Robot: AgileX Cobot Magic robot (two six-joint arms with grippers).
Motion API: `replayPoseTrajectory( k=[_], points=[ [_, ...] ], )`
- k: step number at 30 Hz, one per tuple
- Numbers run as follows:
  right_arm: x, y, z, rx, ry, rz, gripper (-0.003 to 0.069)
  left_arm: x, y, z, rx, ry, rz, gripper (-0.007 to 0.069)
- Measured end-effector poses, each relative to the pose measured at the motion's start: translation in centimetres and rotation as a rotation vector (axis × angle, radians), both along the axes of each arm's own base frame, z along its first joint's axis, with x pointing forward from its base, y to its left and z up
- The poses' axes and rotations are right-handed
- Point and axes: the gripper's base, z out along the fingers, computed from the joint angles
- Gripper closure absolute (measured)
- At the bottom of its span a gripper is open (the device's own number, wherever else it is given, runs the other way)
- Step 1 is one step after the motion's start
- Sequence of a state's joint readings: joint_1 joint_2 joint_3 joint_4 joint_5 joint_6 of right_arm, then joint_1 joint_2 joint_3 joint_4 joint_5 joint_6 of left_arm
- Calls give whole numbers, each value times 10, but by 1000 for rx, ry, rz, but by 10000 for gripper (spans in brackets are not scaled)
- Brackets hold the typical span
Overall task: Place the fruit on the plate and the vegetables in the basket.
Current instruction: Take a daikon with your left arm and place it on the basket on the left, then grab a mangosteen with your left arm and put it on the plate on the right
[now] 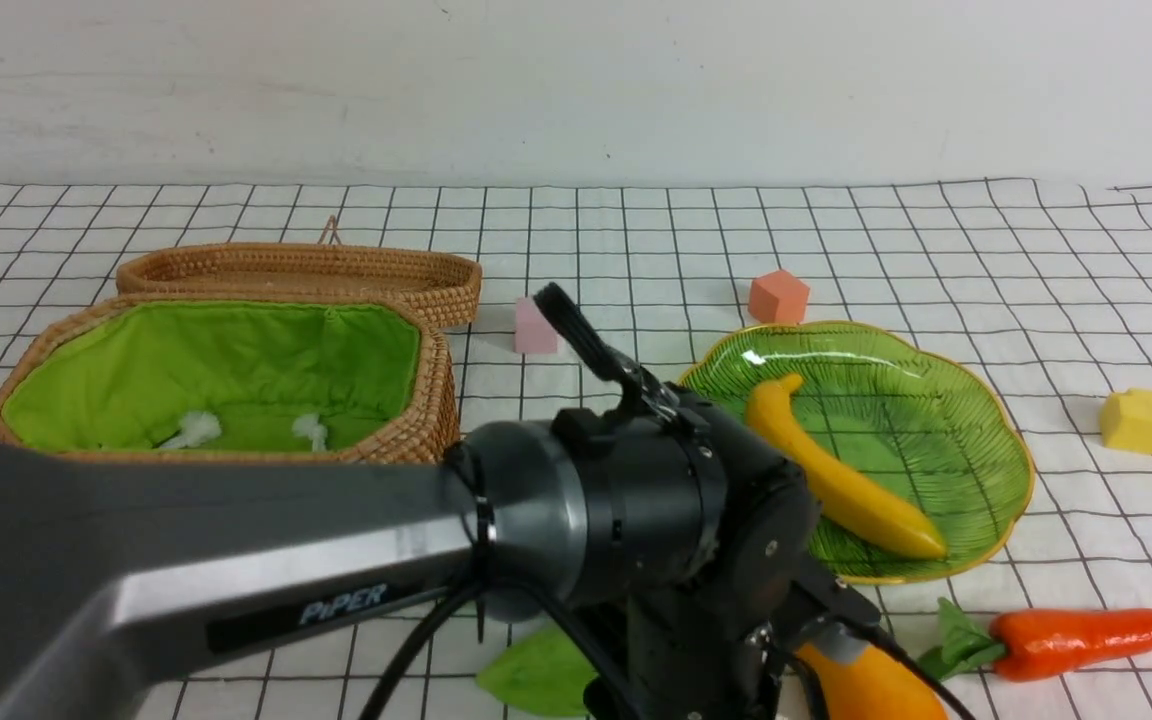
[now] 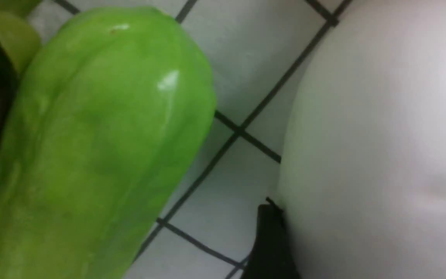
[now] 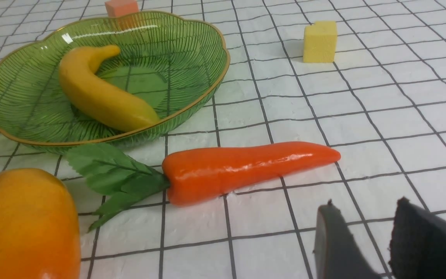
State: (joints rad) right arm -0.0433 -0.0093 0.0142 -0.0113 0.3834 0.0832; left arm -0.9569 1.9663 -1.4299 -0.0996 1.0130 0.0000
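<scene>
Left arm [image 1: 236,540]: dark grey link, lighter silver-grey strip, round black wrist housings.
Marking [image 1: 343,603]: "PiPER", pale letters on black.
Cable [image 1: 398,665]: black.
Right tool [image 3: 366,203]: two dark matte fingers.

A plain off-white wall [image 1: 576,80] closes the far side of the scene. It is matte, with faint scuffs and a few small dark specks. Below it a white cloth [image 1: 1056,250] printed with a thin black grid covers the whole work surface up to the foot of the wall. The cloth lies slightly rumpled, and its lines waver near the far right edge. The light is soft and even, leaving only short, pale shadows on the cloth.
</scene>
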Motion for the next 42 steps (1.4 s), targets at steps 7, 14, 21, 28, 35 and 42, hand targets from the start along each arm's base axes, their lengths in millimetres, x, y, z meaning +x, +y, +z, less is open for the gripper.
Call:
replayPoseTrajectory(
  k=[7,14,21,28,35,42],
  points=[
    [0,0,0,0,0,0,414,-7,3,47,-90,-13,-35,125],
    [0,0,0,0,0,0,414,27,81,166,-175,-374,177,125],
    [0,0,0,0,0,0,414,95,210,199,-47,-666,679,125],
    [0,0,0,0,0,0,414,136,239,171,112,-732,756,125],
    [0,0,0,0,0,0,414,150,232,141,113,-639,858,-14],
    [0,0,0,0,0,0,414,133,222,144,50,-483,841,-43]
  ],
)
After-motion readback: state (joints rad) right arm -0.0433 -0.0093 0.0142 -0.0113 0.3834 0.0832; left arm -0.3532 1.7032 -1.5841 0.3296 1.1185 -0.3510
